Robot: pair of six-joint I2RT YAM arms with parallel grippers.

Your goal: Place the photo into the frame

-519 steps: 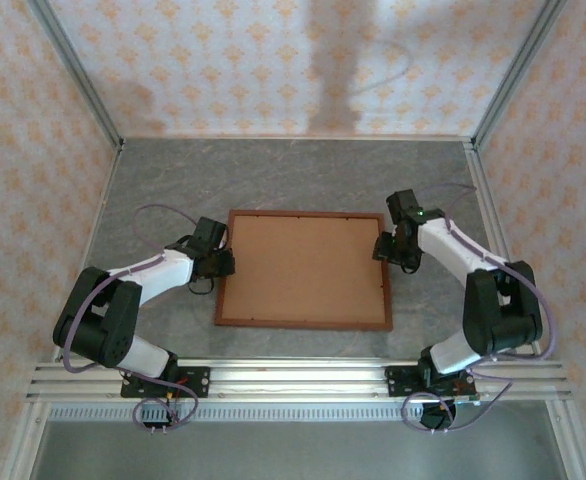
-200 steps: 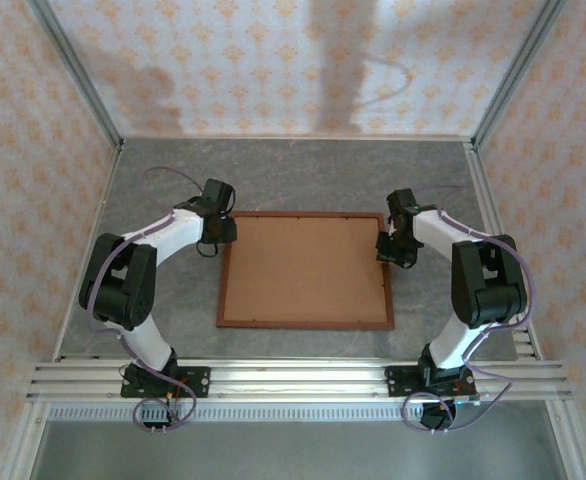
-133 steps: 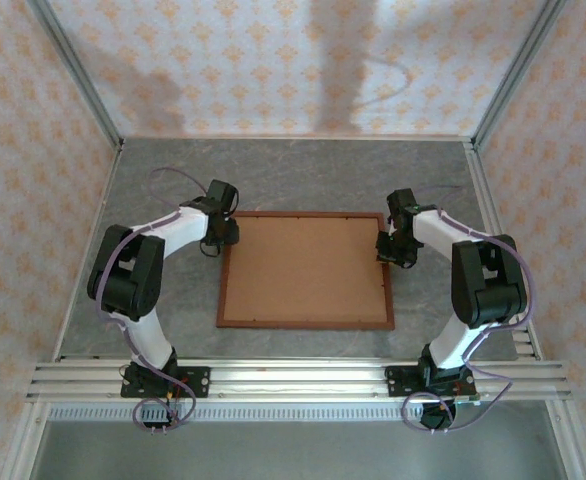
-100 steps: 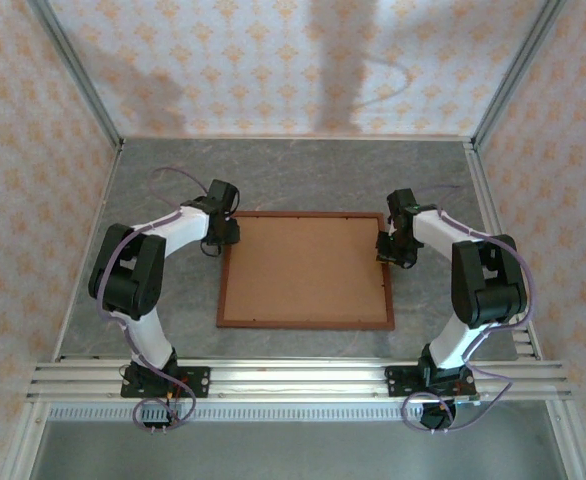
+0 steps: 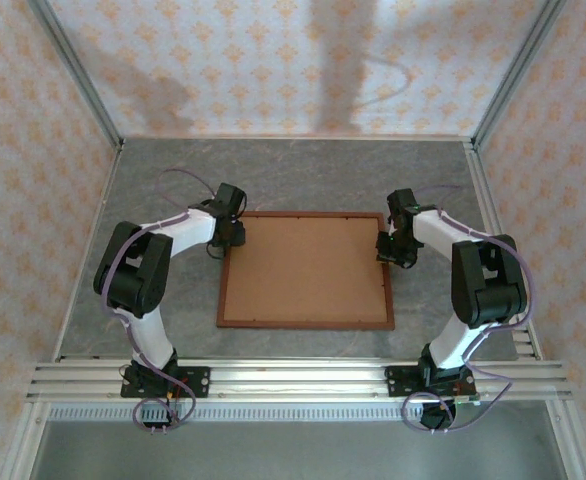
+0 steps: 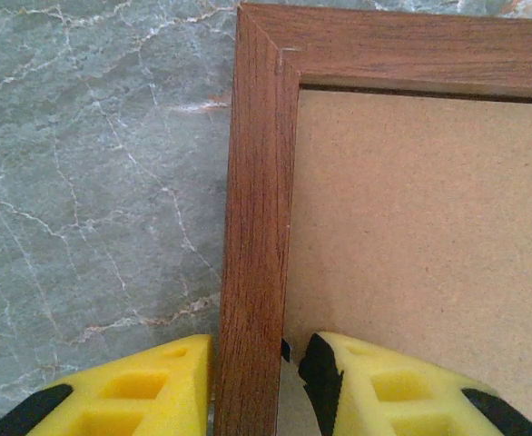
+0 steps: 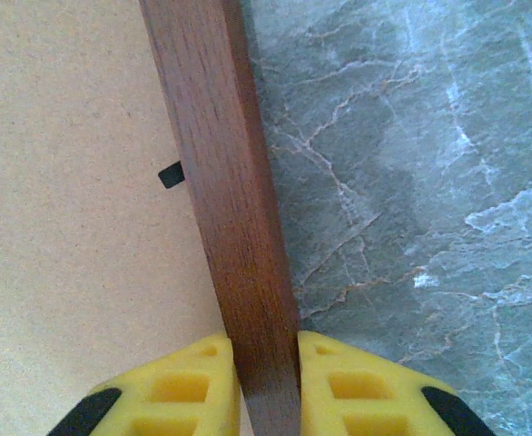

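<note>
Two tools astride frame (right one tight)

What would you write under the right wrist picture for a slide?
Yellow fingers clamp the wooden frame, brown board on one side, grey marbled table on the other.

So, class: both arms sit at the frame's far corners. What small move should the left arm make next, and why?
Probably close the left gripper on the left rail of the frame. Its fingers straddle the wood, the inner one a little off it, while the right gripper clamps the right rail. With both sides held, the frame, backing board up, could be lifted evenly.
</note>
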